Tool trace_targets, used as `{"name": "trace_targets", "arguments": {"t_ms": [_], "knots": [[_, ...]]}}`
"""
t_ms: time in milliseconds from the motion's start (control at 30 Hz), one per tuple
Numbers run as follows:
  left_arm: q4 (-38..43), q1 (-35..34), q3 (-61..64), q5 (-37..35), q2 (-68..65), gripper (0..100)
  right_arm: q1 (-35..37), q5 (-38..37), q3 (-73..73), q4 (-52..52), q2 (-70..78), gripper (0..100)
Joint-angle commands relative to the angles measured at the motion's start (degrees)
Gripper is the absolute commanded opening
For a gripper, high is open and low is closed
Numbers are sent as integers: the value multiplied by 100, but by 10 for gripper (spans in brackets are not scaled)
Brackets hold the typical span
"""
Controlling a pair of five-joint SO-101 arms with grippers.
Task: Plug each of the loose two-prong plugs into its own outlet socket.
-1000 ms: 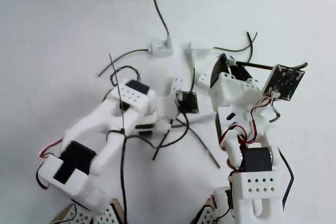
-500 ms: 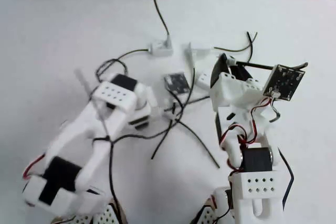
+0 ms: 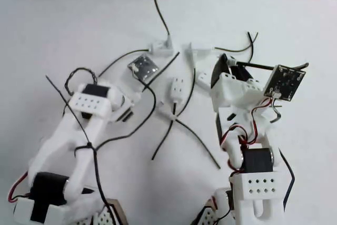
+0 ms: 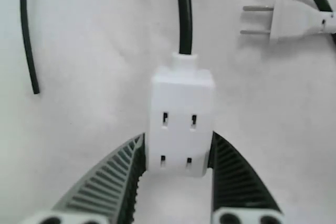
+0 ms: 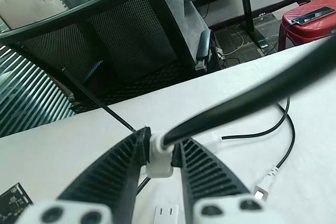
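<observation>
A white outlet socket [image 4: 181, 98] with two pairs of slots lies on the white table, its black cable leading away. My left gripper [image 4: 177, 140] is shut on its near end, one finger against each side. A loose white two-prong plug [image 4: 286, 22] lies beyond it. In the high view a socket block [image 3: 176, 89] sits mid-table, with two white plugs [image 3: 160, 49] [image 3: 197, 52] behind it. My right gripper [image 5: 157, 142] is shut on a white plug [image 5: 157, 163] with a thick black cable, held above the table.
Black cables [image 3: 174, 130] cross the middle of the table. Another socket [image 5: 168, 213] and a small white connector on a cable [image 5: 265, 182] lie below the right gripper. A black mesh chair [image 5: 131, 40] stands past the table's far edge.
The left arm has swung left and back across the table, dragging its black cables along. The right arm has kept still.
</observation>
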State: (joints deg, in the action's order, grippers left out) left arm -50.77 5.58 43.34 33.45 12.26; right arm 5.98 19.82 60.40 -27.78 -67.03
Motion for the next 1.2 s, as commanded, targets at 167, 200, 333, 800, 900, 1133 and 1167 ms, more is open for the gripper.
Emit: {"name": "trace_targets", "arguments": {"t_ms": [167, 200, 333, 800, 900, 1133, 1167], "knots": [[281, -215, 290, -316, 374, 324, -40, 0, -44, 119, -40, 17], [281, -277, 211, -334, 374, 319, -31, -9, -44, 110, -40, 17], [-167, -637, -387, -343, 382, 308, -13, -369, -35, 101, -40, 17], [-923, -1877, 202, -897, 3371, 308, 1982, -1459, -932, -1068, 1121, 17], [-923, -2343, 721, -1275, 4207, 308, 2589, -1600, -1134, -1042, 1771, 17], [-123, -2879, 2453, -1530, 5481, 308, 3688, -1732, -1407, -681, 2967, 17], [79, -2888, 2743, -1582, 5596, 308, 3758, -1732, -1407, -497, 3152, 17]]}}
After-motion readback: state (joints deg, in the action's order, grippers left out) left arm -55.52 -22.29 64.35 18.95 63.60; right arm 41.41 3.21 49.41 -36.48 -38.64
